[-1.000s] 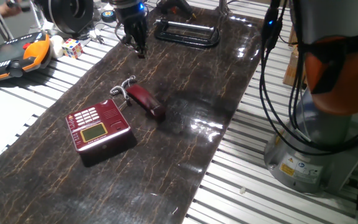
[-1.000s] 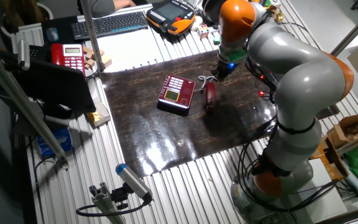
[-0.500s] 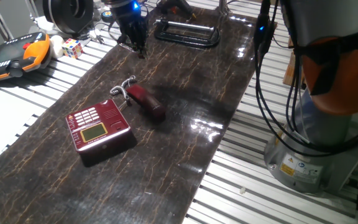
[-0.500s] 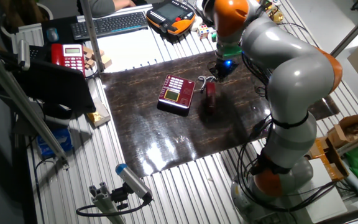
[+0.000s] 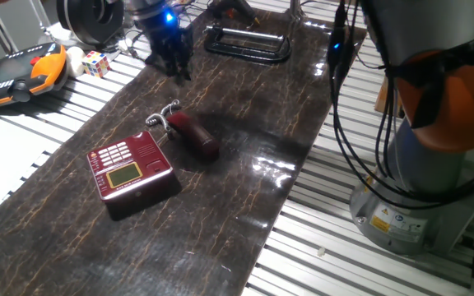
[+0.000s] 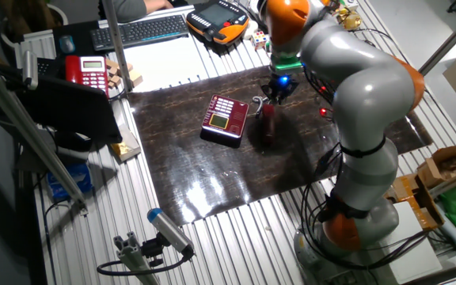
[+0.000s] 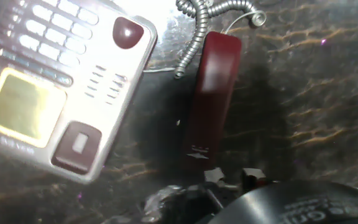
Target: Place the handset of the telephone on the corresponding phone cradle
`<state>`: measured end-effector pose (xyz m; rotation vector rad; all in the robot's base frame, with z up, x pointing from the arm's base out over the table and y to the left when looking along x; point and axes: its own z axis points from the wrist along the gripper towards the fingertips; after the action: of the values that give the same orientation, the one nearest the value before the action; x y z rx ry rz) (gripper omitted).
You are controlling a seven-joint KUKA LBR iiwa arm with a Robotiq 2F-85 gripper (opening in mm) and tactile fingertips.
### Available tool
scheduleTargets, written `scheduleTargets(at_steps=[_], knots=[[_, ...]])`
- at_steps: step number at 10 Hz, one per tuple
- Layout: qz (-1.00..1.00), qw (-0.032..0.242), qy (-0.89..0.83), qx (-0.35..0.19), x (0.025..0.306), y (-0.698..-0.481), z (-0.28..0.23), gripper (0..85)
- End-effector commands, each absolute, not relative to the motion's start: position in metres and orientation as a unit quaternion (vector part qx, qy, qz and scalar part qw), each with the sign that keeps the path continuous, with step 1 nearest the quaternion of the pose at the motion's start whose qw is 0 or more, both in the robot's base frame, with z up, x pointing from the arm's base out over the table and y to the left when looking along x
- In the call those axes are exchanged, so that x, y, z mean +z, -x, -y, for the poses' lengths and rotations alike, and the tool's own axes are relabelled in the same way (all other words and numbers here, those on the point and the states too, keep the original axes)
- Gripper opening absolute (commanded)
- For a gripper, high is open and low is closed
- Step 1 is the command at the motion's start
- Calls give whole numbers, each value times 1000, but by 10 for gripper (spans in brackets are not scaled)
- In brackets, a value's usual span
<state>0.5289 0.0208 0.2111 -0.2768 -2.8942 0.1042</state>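
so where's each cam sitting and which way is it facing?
One fixed view: high at the mat's end, looking down at the telephone, handset and gripper; arm base at right.
The other fixed view: high, another angle, looking down; arm shows mostly right of the handset.
Hand view: looks down at the handset and telephone; gripper body at bottom edge.
All share telephone and handset.

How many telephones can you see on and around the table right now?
2. One dark red telephone sits on the dark mat with its handset lying beside it. A brighter red phone sits off the mat near the keyboard. Others may be hidden.
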Motion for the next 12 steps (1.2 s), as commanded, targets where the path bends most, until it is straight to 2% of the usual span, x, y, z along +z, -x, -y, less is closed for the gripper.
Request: scheduleTargets(at_steps=[1, 3, 7, 12], knots=[[987, 110, 114, 33, 207, -532, -22, 633], [987, 100, 126, 30, 187, -540, -21, 713], [986, 72, 148, 23, 147, -558, -19, 737], [985, 40, 165, 22, 104, -558, -15, 743]])
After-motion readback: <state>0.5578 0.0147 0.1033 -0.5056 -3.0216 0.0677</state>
